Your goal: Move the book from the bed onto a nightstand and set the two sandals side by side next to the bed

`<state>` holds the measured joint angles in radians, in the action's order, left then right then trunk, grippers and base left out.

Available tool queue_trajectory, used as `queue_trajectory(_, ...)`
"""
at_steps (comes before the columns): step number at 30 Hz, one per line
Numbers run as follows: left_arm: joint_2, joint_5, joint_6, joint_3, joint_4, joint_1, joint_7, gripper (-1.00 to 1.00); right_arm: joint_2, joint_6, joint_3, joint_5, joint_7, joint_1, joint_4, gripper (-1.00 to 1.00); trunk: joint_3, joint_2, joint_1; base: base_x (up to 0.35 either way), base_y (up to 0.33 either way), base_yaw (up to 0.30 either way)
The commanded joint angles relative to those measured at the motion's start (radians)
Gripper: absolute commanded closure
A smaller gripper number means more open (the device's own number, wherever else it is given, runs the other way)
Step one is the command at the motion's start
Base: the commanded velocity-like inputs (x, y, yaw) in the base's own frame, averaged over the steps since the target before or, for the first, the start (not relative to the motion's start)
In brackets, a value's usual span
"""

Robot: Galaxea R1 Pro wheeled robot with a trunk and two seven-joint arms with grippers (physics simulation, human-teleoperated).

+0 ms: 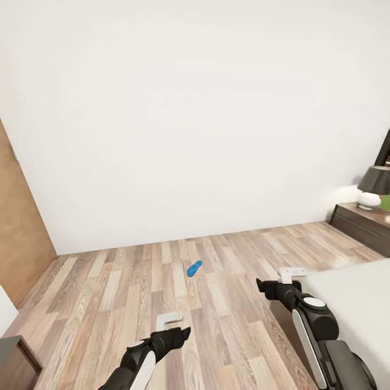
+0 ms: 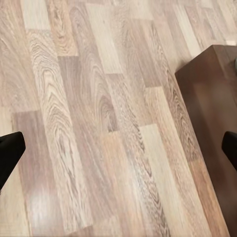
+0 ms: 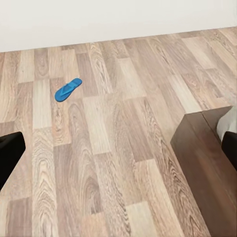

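Note:
One bright blue sandal [image 1: 194,268] lies flat on the wood-plank floor near the white wall, well ahead of both arms; in the right wrist view the sandal [image 3: 67,89] is far off. My left gripper [image 1: 172,326] hangs open and empty over bare floor, its dark fingertips [image 2: 10,154] spread wide apart. My right gripper [image 1: 290,275] is open and empty by the bed's corner. The bed [image 1: 352,295] with its pale mattress fills the lower right; its dark frame [image 3: 207,153] borders the floor. The nightstand [image 1: 362,221] stands at far right. The book is out of view.
A dark-shaded lamp [image 1: 375,187] with a white base sits on the nightstand. A brown door panel [image 1: 19,233] lines the left wall, and a dark cabinet corner [image 1: 16,363] pokes in at lower left. Open floor stretches between me and the sandal.

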<state>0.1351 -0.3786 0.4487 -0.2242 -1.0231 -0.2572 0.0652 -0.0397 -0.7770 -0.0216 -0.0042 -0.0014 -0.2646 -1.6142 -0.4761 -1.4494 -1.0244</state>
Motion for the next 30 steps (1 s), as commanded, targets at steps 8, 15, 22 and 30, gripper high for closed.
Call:
queue_trajectory(8,0.000,-0.011,0.004,-0.001,0.007,-0.003,0.007,-1.00,0.001,-0.003,0.002,0.000,0.000,-0.001,-0.001,-1.00,-0.001,-0.001,-0.001,0.315,0.000,0.000)
queue_trajectory(15,0.000,-0.011,0.004,0.000,0.015,-0.005,0.007,-1.00,0.002,-0.006,0.002,0.000,0.000,-0.001,-0.001,-1.00,-0.001,-0.001,-0.001,0.315,0.016,0.000)
queue_trajectory(22,-0.003,-0.015,0.013,0.006,0.068,-0.078,0.008,-1.00,0.008,-0.057,0.005,-0.001,0.000,-0.012,-0.001,-1.00,-0.001,-0.001,-0.001,0.313,0.109,-0.055)
queue_trajectory(30,-0.007,-0.024,-0.035,0.016,0.371,-0.285,0.008,-1.00,0.016,-0.153,0.007,-0.004,-0.001,-0.070,-0.001,-1.00,-0.001,-0.001,-0.001,0.287,0.197,-0.245)
